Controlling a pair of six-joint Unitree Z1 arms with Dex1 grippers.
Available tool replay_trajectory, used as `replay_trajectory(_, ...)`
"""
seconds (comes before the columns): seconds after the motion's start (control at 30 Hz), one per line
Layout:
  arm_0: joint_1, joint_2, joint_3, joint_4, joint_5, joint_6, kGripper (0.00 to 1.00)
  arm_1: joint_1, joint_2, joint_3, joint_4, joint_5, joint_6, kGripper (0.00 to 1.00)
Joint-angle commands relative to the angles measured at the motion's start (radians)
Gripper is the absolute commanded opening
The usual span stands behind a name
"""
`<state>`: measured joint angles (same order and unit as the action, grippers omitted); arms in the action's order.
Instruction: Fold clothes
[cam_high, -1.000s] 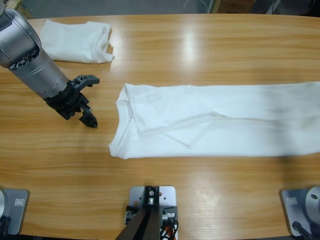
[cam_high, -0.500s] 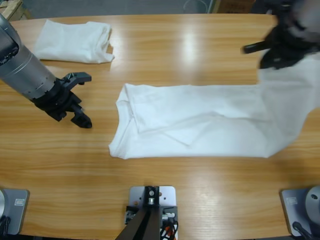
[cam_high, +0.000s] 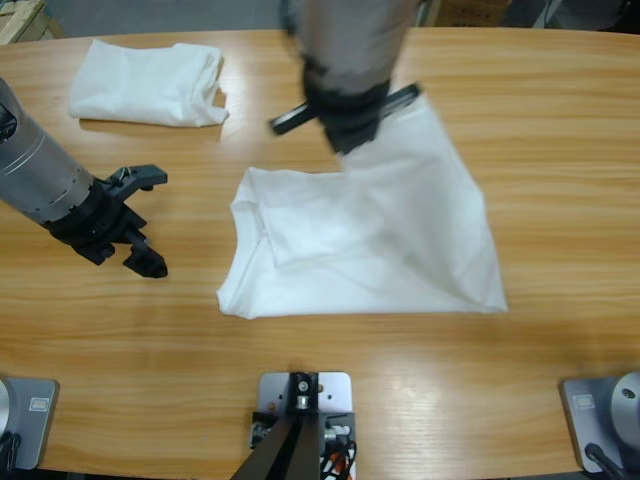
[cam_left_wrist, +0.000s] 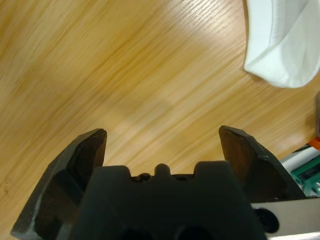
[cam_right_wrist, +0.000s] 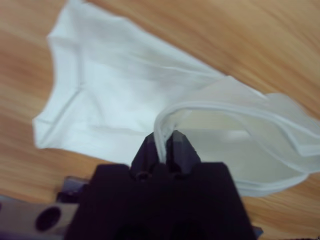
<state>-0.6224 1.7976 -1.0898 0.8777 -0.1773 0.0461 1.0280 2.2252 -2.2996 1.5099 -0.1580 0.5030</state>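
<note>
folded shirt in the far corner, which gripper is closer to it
Left. The left gripper hovers open over the table just below the folded shirt; the right gripper is farther along, clamped on the spread shirt.

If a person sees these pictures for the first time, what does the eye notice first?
First, the right gripper, shut on the hem of the plain white cotton T-shirt and carrying it over the shirt at mid-table. Then the open, empty left gripper at the left, and a second, folded white T-shirt in the far left corner.
</note>
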Motion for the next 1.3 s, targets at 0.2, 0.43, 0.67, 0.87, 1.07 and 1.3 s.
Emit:
replay_trajectory(0.2, 0.007, -0.030, 0.045, -0.019, -0.017, -0.011, 0.876, 0.047, 0.252, -0.214, 0.092, 0.104, 0.012, 0.507)
replay_trajectory(0.43, 0.007, -0.029, 0.056, -0.037, -0.025, -0.033, 0.876, 0.047, 0.214, -0.291, 0.099, 0.145, -0.007, 1.000)
replay_trajectory(0.67, 0.000, -0.030, 0.055, -0.052, -0.041, -0.057, 0.876, 0.043, 0.067, -0.268, 0.099, 0.134, -0.025, 1.000)
replay_trajectory(0.87, -0.005, -0.046, -0.018, -0.125, -0.151, -0.189, 0.768, 0.007, -0.226, -0.021, 0.092, 0.015, -0.057, 1.000)
replay_trajectory(1.07, -0.002, -0.011, -0.020, -0.403, -0.257, -0.505, 0.729, -0.026, -0.516, 0.523, -0.148, 0.030, -0.075, 1.000)
replay_trajectory(1.3, -0.021, 0.062, -0.015, -0.434, -0.289, -0.679, 0.728, -0.128, -0.592, 0.897, -0.533, 0.301, -0.068, 0.996)
